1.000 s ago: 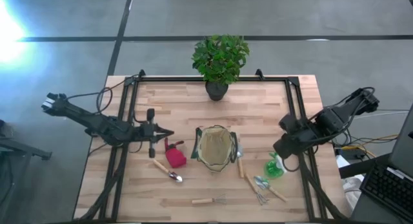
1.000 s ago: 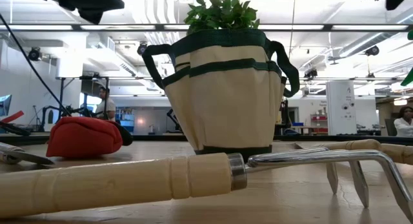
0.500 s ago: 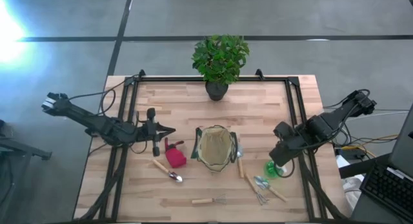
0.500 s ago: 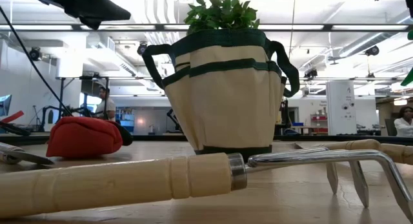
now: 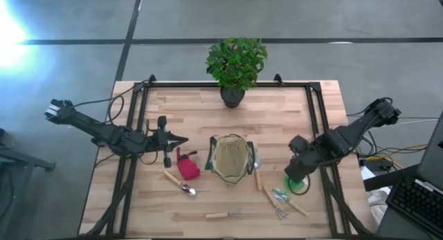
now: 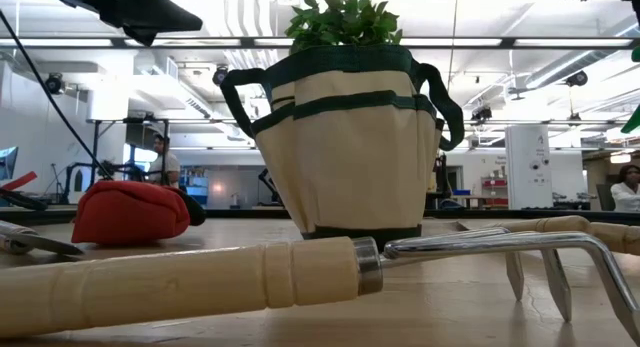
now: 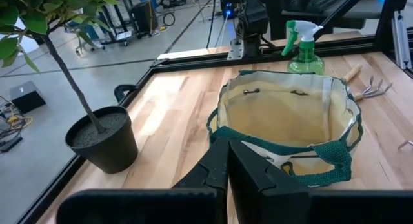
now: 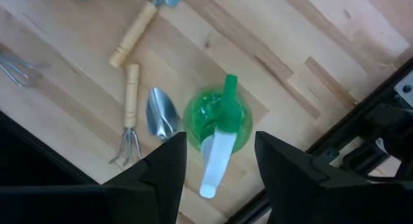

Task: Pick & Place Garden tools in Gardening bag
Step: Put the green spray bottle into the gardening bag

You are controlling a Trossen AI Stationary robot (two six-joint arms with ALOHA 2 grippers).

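Observation:
The gardening bag (image 5: 232, 159) (image 6: 350, 147) (image 7: 284, 121) stands upright on its base mid-table, mouth open. A green spray bottle (image 8: 216, 121) (image 7: 302, 46) stands upright on the table to its right. My right gripper (image 8: 219, 169) (image 5: 296, 178) hovers open over it, pointing down, one finger on either side of the bottle's head and clear of it. A red item (image 5: 187, 167) (image 6: 130, 212) and a trowel (image 5: 180, 182) lie left of the bag. My left gripper (image 7: 227, 166) (image 5: 181, 140) is shut, holds nothing, and points at the bag.
A wooden-handled rake (image 5: 223, 215) (image 6: 300, 272) lies near the front edge. A trowel (image 8: 161, 117), a small rake (image 8: 129, 114) and another handle (image 8: 132, 33) lie beside the bottle. A potted plant (image 5: 235, 63) (image 7: 103, 137) stands at the far edge. The black frame rail (image 8: 381, 127) runs close by on the right.
My right gripper has moved toward the table's near edge and a little left, coming over the spray bottle, which now shows mostly under it in the high view. The bottle and the bag have stayed in place.

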